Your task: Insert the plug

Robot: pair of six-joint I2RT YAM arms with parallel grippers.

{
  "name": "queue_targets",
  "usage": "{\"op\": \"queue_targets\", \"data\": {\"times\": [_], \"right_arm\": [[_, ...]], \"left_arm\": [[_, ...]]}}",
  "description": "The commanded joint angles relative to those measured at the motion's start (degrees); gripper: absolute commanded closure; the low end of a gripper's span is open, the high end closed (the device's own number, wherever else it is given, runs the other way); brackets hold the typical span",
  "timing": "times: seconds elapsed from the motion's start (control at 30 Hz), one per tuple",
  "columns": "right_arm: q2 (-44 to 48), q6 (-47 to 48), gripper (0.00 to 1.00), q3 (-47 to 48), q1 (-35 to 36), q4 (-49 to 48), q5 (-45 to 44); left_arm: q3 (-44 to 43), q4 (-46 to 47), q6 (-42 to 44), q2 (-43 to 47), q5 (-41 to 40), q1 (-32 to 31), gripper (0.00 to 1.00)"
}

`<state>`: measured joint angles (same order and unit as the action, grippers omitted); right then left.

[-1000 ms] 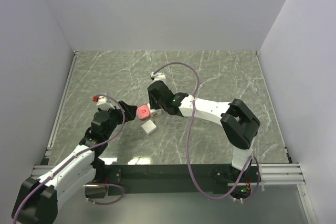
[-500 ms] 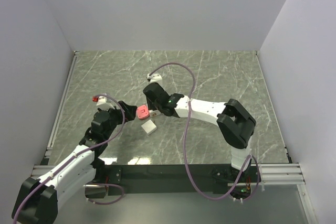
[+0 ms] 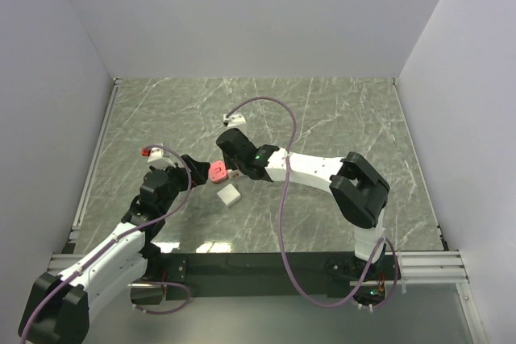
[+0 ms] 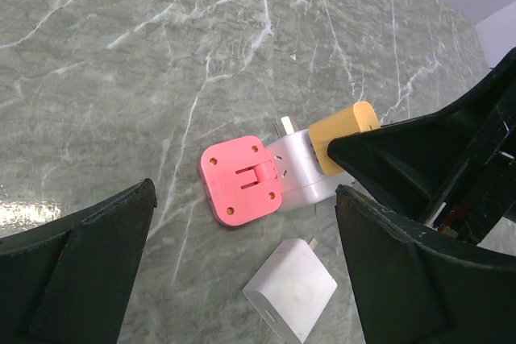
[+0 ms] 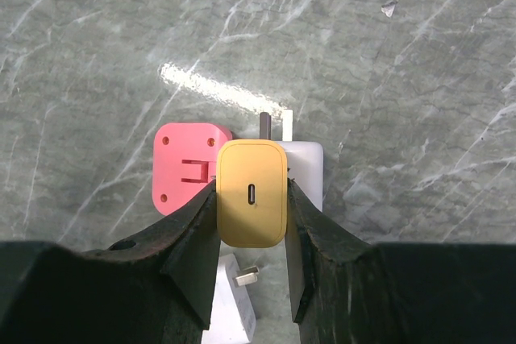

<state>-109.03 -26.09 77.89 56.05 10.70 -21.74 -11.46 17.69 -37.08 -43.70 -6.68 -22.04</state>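
My right gripper (image 5: 251, 199) is shut on a yellow plug (image 5: 251, 203), whose back face with a small port faces the wrist camera. The plug is pressed against the white body (image 5: 308, 168) of an adapter with a pink end (image 5: 184, 168). The adapter lies on the marble table and has metal prongs (image 5: 264, 126) on its far side. How deep the plug sits is hidden. My left gripper (image 4: 244, 223) stands wide open just left of the pink end (image 4: 240, 179), touching nothing. In the top view the two grippers (image 3: 193, 165) (image 3: 228, 168) flank the adapter (image 3: 218, 172).
A loose white charger (image 4: 290, 288) lies on the table just in front of the adapter, also in the top view (image 3: 230, 194). The right arm's purple cable (image 3: 282, 118) loops above the table. Grey walls close in the table (image 3: 339, 110) on three sides.
The right arm has shifted slightly left with the yellow plug, and the pink adapter moved a little left with it. The left arm has not moved.
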Motion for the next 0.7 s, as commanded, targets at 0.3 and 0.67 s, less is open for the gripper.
{"op": "queue_targets", "data": {"times": [0.3, 0.67], "right_arm": [[-8.1, -1.6, 1.00, -1.9, 0.8, 8.4, 2.6], [-12.4, 0.2, 1.00, 2.9, 1.5, 15.0, 0.3]], "left_arm": [[0.7, 1.5, 0.4, 0.5, 1.1, 0.6, 0.00], [0.9, 1.7, 0.4, 0.6, 1.5, 0.9, 0.01]]}}
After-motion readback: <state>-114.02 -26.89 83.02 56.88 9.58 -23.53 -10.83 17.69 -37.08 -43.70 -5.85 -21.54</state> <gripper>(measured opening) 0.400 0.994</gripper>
